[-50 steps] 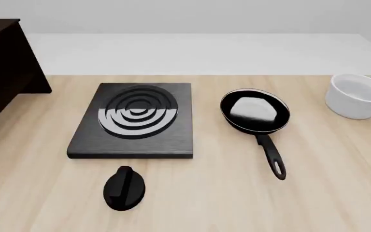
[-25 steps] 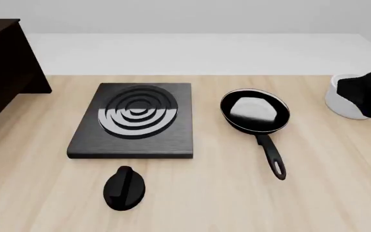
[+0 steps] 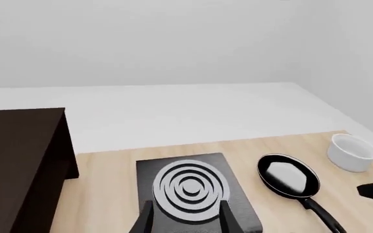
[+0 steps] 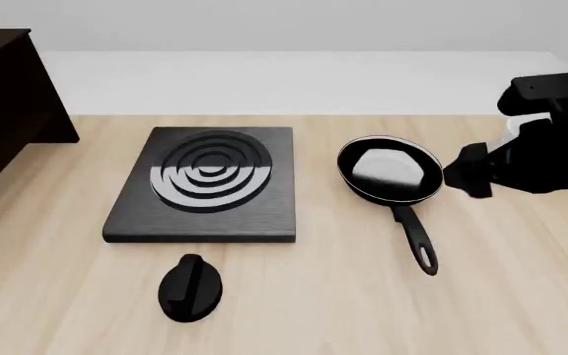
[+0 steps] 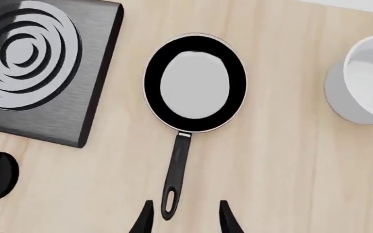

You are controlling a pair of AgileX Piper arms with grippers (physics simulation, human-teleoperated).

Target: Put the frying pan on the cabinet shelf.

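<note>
Frying pan [image 4: 390, 171] sits flat on the tabletop [image 4: 294, 296], at 3 o'clock of the burner plate [image 4: 208, 185], handle toward 6 o'clock. Right gripper [image 5: 182, 217] is above the table with its jaws parted, fingertips well away from the handle's loop end, not touching it. Left gripper [image 3: 184, 218] is likewise parted, out of the front view and holding nothing. Cabinet [image 4: 8, 103] stands at 9 o'clock; its shelf cannot be made out. White bowl [image 5: 366, 82] lies at 3 o'clock of the pan. Knob [image 4: 190, 288] lies at 6 o'clock of the burner.
</note>
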